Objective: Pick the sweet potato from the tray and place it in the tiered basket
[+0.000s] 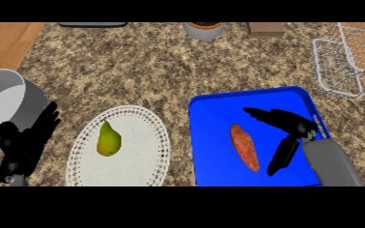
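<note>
An orange sweet potato (245, 147) lies lengthwise on the blue tray (214, 111) at the lower right. My right hand (288, 125) hovers over the tray just right of the sweet potato, open, with its fingers spread toward the left and its thumb pointing down beside the potato's lower end. It does not touch the potato. The white wire tiered basket (339, 67) stands at the right edge, beyond the tray. At the left edge my left hand (25, 142) rests open, fingers up.
A white plate (143, 140) with a green-yellow pear (107, 140) sits left of the tray. A grey pot (18, 99) stands at the far left. At the counter's back are a grey bowl (204, 29), a brown box (266, 29) and a dark flat object (92, 24).
</note>
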You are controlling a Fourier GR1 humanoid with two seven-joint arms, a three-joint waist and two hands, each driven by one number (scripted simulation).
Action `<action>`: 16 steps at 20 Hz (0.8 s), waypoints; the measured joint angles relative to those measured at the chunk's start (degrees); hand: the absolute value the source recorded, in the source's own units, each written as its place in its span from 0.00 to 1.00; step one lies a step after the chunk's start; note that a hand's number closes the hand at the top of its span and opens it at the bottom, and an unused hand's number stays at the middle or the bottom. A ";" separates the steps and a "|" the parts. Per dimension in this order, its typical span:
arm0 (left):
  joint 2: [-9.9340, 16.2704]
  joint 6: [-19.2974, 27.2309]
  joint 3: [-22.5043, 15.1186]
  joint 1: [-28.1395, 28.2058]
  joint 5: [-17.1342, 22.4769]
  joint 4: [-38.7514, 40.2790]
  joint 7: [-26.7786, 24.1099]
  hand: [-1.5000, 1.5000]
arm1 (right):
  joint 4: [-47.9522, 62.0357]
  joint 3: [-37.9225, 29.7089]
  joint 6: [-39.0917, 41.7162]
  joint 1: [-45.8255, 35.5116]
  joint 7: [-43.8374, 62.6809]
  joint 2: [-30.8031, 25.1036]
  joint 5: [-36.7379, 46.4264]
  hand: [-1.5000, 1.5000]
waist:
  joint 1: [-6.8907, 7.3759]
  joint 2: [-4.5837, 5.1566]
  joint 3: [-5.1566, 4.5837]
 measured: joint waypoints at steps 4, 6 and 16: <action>-0.29 -0.35 0.42 0.03 -0.48 0.17 -0.31 0.50 | -0.15 0.21 -0.54 0.64 -0.60 0.87 1.52 0.00 | -0.09 -0.25 -0.31; 0.38 -1.05 1.15 -0.86 0.04 0.61 0.53 0.50 | -0.53 0.46 -0.84 1.14 -0.49 1.44 2.10 0.00 | -0.20 -0.40 -0.48; -1.57 -0.24 0.15 0.35 -1.22 -0.88 0.14 0.50 | -2.72 3.17 -4.31 4.12 -4.94 3.99 5.89 1.00 | -0.26 -0.51 -0.69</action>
